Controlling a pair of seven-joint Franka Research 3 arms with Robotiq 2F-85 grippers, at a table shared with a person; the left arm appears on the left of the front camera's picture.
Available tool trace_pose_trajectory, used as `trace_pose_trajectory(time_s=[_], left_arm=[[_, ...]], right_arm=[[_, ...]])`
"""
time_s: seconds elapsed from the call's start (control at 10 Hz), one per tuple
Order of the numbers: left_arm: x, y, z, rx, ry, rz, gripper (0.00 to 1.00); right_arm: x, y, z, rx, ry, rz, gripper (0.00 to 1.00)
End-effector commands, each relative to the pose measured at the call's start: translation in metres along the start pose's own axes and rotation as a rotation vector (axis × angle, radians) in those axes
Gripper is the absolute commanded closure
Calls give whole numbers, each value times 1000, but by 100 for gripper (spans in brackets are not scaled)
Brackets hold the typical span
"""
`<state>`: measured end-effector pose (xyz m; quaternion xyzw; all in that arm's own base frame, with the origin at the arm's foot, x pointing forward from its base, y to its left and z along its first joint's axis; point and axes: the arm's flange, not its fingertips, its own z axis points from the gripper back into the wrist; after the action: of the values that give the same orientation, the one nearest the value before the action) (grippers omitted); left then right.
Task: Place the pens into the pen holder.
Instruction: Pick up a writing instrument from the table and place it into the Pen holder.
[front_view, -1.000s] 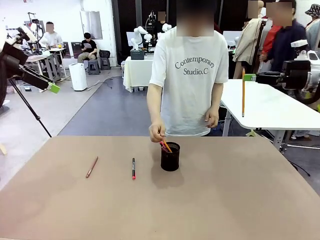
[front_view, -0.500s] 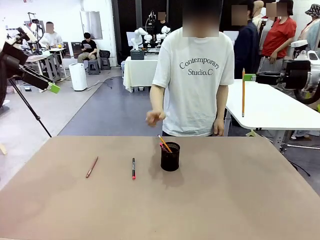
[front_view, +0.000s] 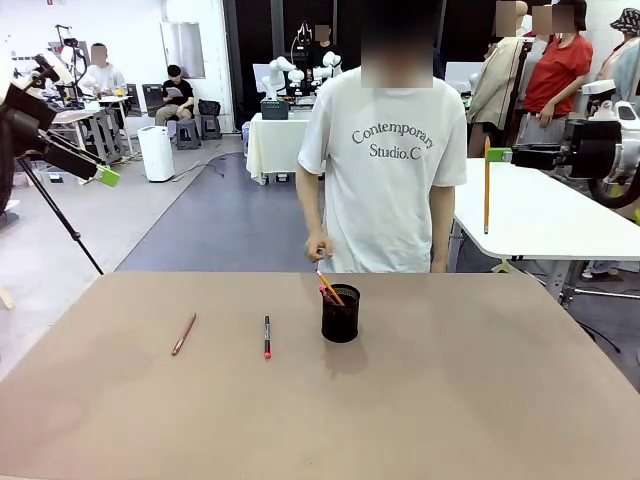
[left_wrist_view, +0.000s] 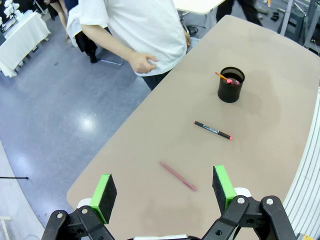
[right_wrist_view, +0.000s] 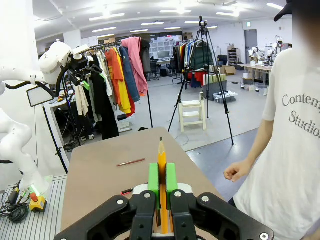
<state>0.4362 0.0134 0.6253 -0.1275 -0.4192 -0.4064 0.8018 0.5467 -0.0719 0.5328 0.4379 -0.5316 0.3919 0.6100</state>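
A black mesh pen holder (front_view: 340, 314) stands upright near the middle of the brown counter (front_view: 450, 400), a little toward the far edge, with several pens already inside; a leaning pencil (front_view: 331, 290), orange-yellow, tilts out of its mouth toward the robot's left beside a couple of pink-red tips. On the counter to the robot's left of the holder, apart from it, lies a black pen (front_view: 267, 337) with its red end pointing toward the robot's side. Farther left again, well apart from the holder, lies a reddish pencil (front_view: 184, 334), set at a slight slant. From the left wrist camera the same three line up in a row: the reddish pencil (left_wrist_view: 178, 175) nearest, the black pen (left_wrist_view: 213, 130) next, the holder (left_wrist_view: 230, 85) beyond. A person (front_view: 385, 150) in a white T-shirt (front_view: 395, 190) stands at the far edge, just behind the holder, one hand (front_view: 319, 250) loosely curled and raised above the counter's edge, touching nothing on it. The left pincer (left_wrist_view: 165, 187) hangs high off the counter's left side with its green pads spread wide and nothing between them. The right pincer (right_wrist_view: 162, 176), raised off the right side of the counter, is clamped on an orange pencil (right_wrist_view: 161, 165) between its two green pads; in the front view that pencil (front_view: 487, 185) hangs upright in the air, well apart from the holder.
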Motion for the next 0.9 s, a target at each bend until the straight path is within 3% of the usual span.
trace_pose_trajectory(time_s=[0.0,0.5,0.8], left_arm=[[0,2,1,-12,-19,-12,0],[0,2,1,-12,-19,-12,0],[0,2,1,-12,-19,-12,0]], right_arm=[[2,0,1,-5,1,3,100],[0,0,0,0,0,0,100],[-25,-14,-45,42,-109,-1,100]])
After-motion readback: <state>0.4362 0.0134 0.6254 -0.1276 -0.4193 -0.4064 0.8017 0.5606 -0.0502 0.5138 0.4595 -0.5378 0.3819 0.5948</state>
